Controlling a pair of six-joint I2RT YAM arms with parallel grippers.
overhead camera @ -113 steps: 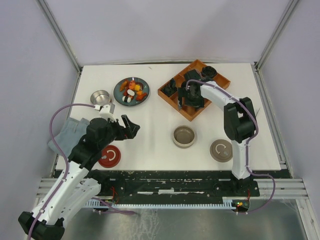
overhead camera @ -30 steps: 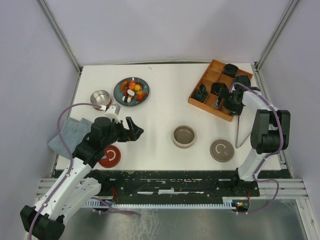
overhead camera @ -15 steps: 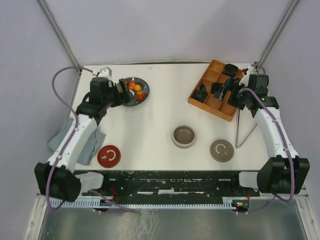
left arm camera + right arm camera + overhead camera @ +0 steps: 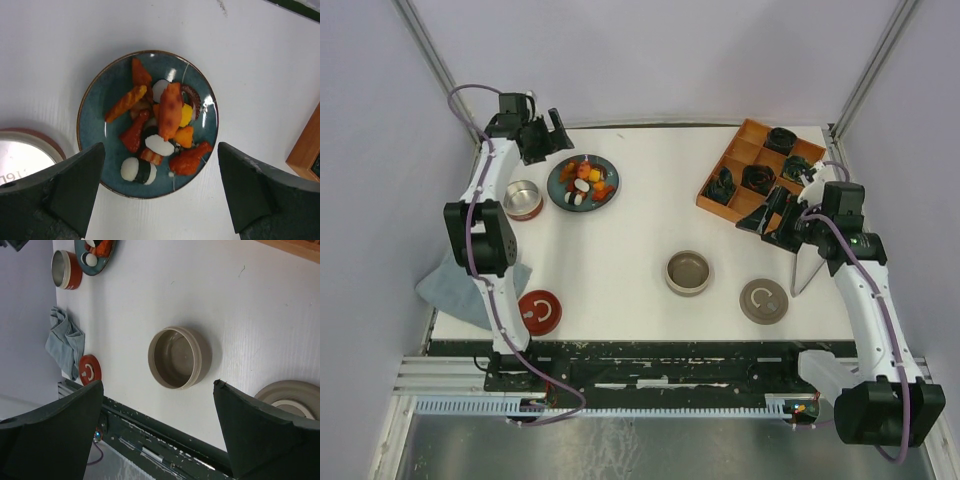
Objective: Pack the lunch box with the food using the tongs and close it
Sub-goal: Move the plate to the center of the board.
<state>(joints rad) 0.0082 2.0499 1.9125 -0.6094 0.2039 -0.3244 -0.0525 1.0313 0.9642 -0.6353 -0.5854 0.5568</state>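
Left wrist view: the only lettering is a few stamped characters on the floor of the steel container at the frame's edge, cut off and not legible. The red lid and the beige lid each carry a white curled mark, no words.

The food lies heaped on the blue plate, framed between the fingers of the left tool, whose jaws stand wide apart and hold nothing. The tongs lie flat on the table at the right, just beside the beige lid and partly hidden by the right arm.

The right tool, spread just as wide and empty, hovers at the near edge of the orange tray of dark coils. The open beige bowl sits mid-table. A blue-grey cloth lies at the left edge.
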